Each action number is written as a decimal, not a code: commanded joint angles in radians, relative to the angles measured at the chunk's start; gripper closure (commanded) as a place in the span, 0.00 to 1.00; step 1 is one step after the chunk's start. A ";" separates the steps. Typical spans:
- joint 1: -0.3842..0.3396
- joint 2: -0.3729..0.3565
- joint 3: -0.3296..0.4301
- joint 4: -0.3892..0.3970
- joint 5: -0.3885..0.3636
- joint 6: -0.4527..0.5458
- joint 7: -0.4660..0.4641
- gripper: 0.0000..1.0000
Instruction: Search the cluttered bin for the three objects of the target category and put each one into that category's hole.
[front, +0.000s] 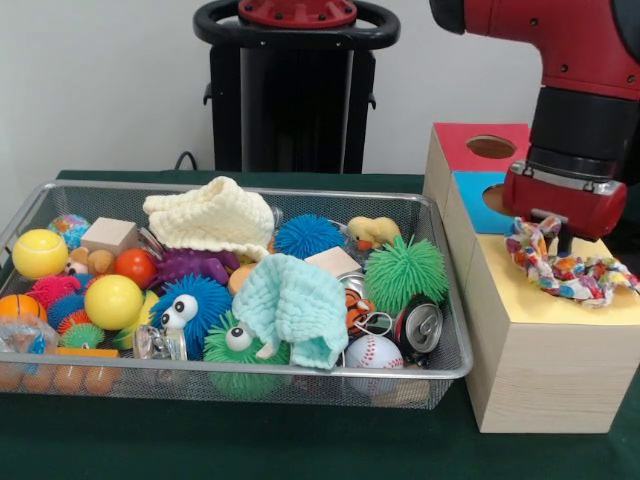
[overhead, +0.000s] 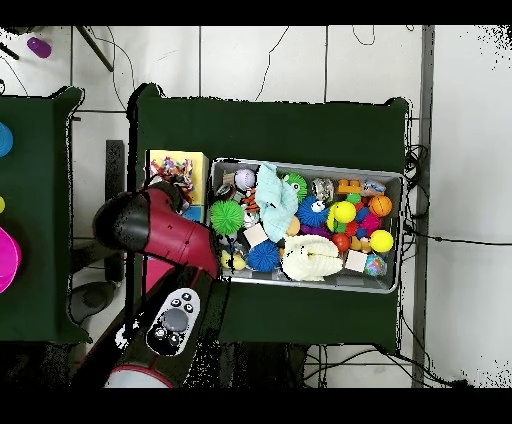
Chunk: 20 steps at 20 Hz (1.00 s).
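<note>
The dark green worktop (front: 300, 450) carried everything; on its left stood the wide silver wire-mesh bin (front: 440, 365), heaped with toys so that the wanted kind had to be dug out, and just to its right stood the long pale wooden sorting box (front: 540, 385), close enough for short carries. The box's top was divided into a red panel at the far end with a round hole (front: 491, 147), a blue panel next, and a yellow panel (front: 560, 300) nearest. The red and black robot arm (front: 580, 60) came down over the box; its tool (front: 553, 232) hung above the yellow panel, and I could not tell whether it was spread or pinching, since the arm's red collar hid most of it. The multicoloured braided cloth rope (front: 570, 268), seemingly the task's thing, lay draped on the yellow panel directly under and to the right of the tool, touching or nearly touching it; probably it was being brought to that panel's hole. In the bin lay a cream knitted cloth (front: 212, 218), a mint green cloth (front: 295, 305), a green spiky rubber ball (front: 405, 272), a yellow smooth ball (front: 112, 301) and a white baseball (front: 373, 351).
</note>
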 joint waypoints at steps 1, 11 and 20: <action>-0.101 0.043 0.150 0.095 -0.044 -0.002 0.127 1.00; -0.074 0.104 0.120 0.048 -0.055 -0.049 0.145 1.00; -0.032 0.190 0.080 -0.012 -0.042 -0.102 0.151 1.00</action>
